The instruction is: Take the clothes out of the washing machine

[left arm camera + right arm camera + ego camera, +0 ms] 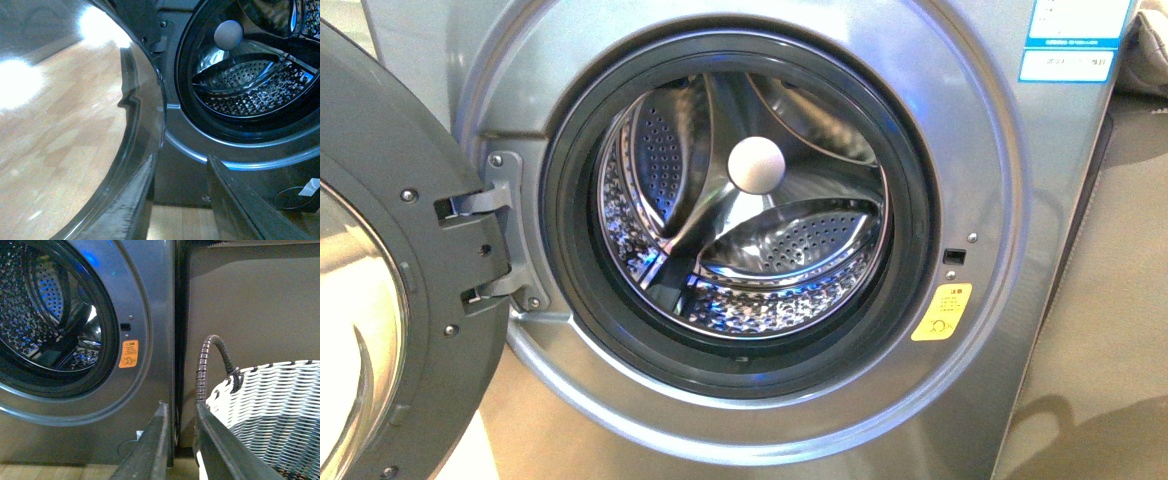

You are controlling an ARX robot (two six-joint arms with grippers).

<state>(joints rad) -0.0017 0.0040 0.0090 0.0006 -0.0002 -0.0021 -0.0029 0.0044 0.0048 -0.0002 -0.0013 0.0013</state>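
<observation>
The grey washing machine (980,150) stands with its porthole door (400,270) swung wide to the left. Its perforated steel drum (790,240) shows bare metal paddles and a white ball (757,165) at the back. The clothes are out of view. My left gripper (181,165) is open and empty, low in front of the machine, between the door glass (75,125) and the drum mouth (260,85). My right gripper (181,407) is open and empty, low by the machine's right front corner (145,300). Neither arm shows in the front view.
A woven white-and-grey basket (280,400) with a dark handle (207,360) stands on the floor right of the machine, close beside my right gripper. A yellow sticker (941,312) marks the front panel right of the drum mouth. The open door takes up the space on the left.
</observation>
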